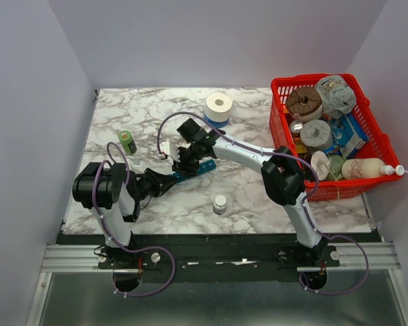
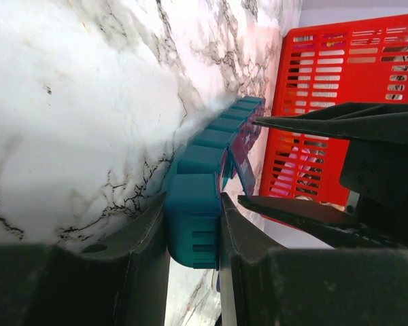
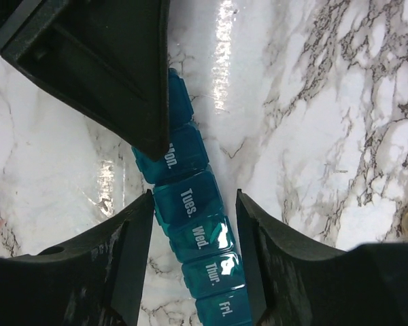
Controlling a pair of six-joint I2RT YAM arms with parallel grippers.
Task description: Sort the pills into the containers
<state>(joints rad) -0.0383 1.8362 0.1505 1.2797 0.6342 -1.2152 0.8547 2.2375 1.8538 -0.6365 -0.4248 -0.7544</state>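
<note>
The left gripper (image 2: 193, 212) is clamped on one end of the teal pill organizer (image 3: 214, 272); in the left wrist view its two dark fingers (image 2: 139, 238) press against both side walls of the end compartment, with no gap showing. The strip lies flat on the marble table (image 1: 258, 197), left of centre, running from the left gripper towards the middle of the table.

The right gripper (image 3: 194, 195) is over the same strip, just beside the left one; its jaws are spread and straddle the organizer across its width. In the right wrist view one finger (image 3: 258, 244) stands apart from the strip's edge with a strip of marble between, and the other sits close against the opposite edge at the compartment marked "Tues."; the lids marked Mon., Tues., Wed., Thur. and Fri. read in a row, and the end beyond Mon. is hidden under the left gripper.

A small white-capped bottle (image 1: 219, 204) stands near the table's front edge; a green bottle (image 1: 127, 141) stands to the left; a white roll (image 1: 219, 105) sits at the back; a red basket (image 1: 340, 190) full of items fills the right side.
</note>
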